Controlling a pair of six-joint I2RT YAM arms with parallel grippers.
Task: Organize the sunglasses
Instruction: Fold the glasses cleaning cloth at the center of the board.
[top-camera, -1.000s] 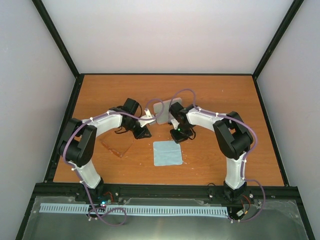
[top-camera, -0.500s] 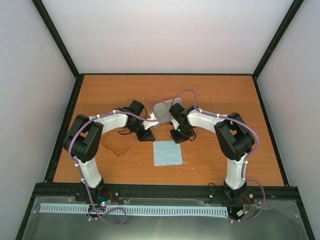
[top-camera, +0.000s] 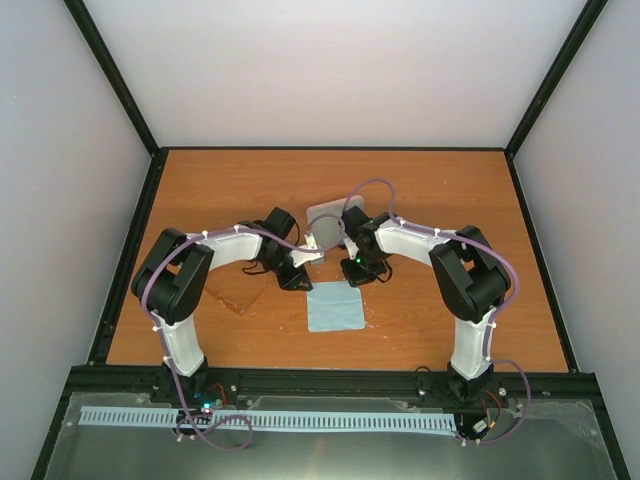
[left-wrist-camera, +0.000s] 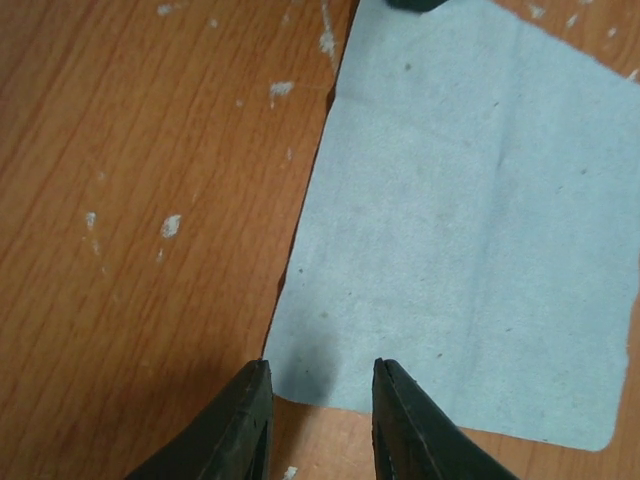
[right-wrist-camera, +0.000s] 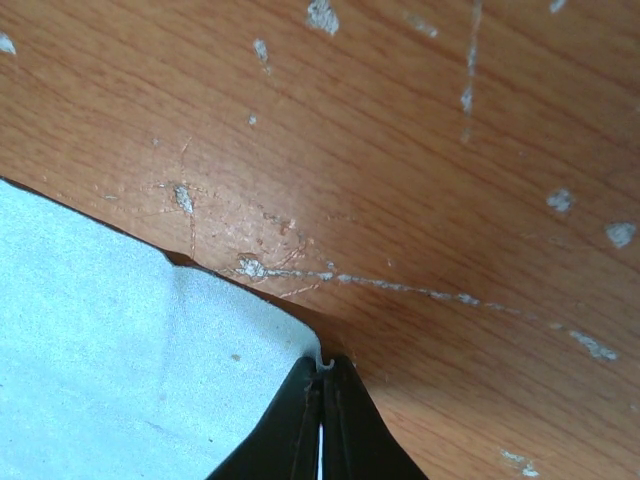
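The sunglasses (top-camera: 236, 294), see-through amber-brown, lie on the table left of the cloth, below my left forearm. The light blue cloth (top-camera: 335, 306) lies flat at centre front. My left gripper (top-camera: 303, 280) is open and empty; in the left wrist view its jaws (left-wrist-camera: 318, 375) straddle a corner of the cloth (left-wrist-camera: 470, 200), just above it. My right gripper (top-camera: 357, 278) is shut on the far right corner of the cloth; the right wrist view shows the cloth (right-wrist-camera: 120, 340) pinched between the tips (right-wrist-camera: 322, 368). The case (top-camera: 326, 219) lies behind both grippers, partly hidden.
The wooden table (top-camera: 450, 180) has black rails along its edges and white walls around it. The two arms arch in from left and right and meet at the centre, near the cloth's far edge.
My left gripper has moved right and nearer, from beside the case to the cloth's far left corner. My right gripper has stayed at the cloth's far right corner.
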